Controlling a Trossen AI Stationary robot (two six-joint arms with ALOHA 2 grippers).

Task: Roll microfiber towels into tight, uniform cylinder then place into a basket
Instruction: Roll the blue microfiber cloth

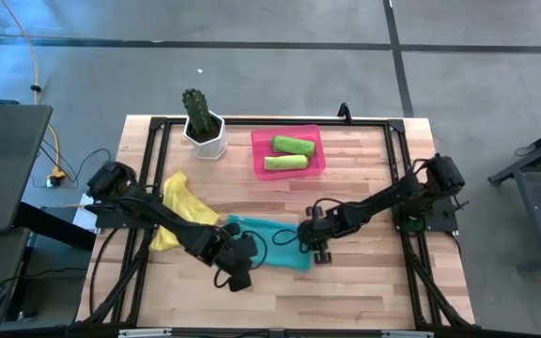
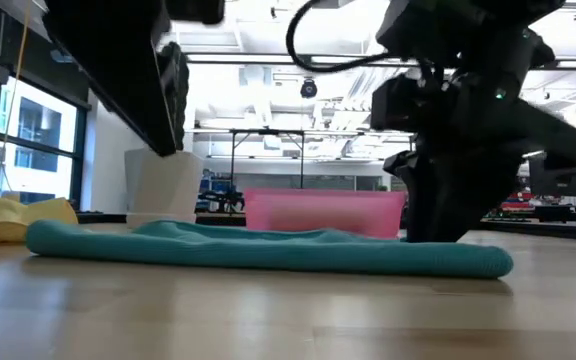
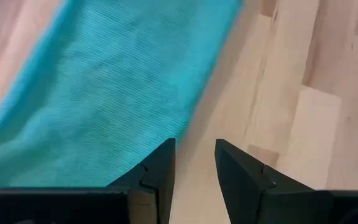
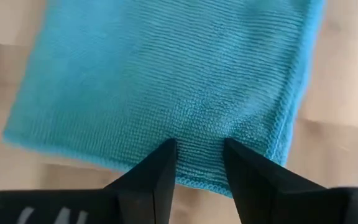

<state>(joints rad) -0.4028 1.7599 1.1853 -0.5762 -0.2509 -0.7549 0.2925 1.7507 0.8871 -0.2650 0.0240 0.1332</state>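
We look down on a wooden table (image 1: 364, 188); a teal towel (image 1: 269, 242) lies flat near its front middle, between the two arms; in the low view it is a long low strip (image 2: 268, 250) on the wood. The left gripper (image 3: 194, 168) hovers over the towel's front left edge; its fingers (image 3: 157, 177) stand apart with bare table between them, gripping nothing. The right gripper (image 4: 197, 162) sits at the towel's right edge; its fingers (image 4: 160, 168) are parted and press down onto the cloth, a strip of teal showing between them; we cannot tell whether they pinch it. A yellow towel (image 1: 178, 208) lies crumpled at the left, partly under the left arm. The pink basket (image 1: 317, 133) stands toward the back middle, well apart from the teal towel; two rolled lime green towels (image 1: 290, 153) lie in it side by side. Just left of the basket stands a white pot with a cactus (image 1: 203, 124).
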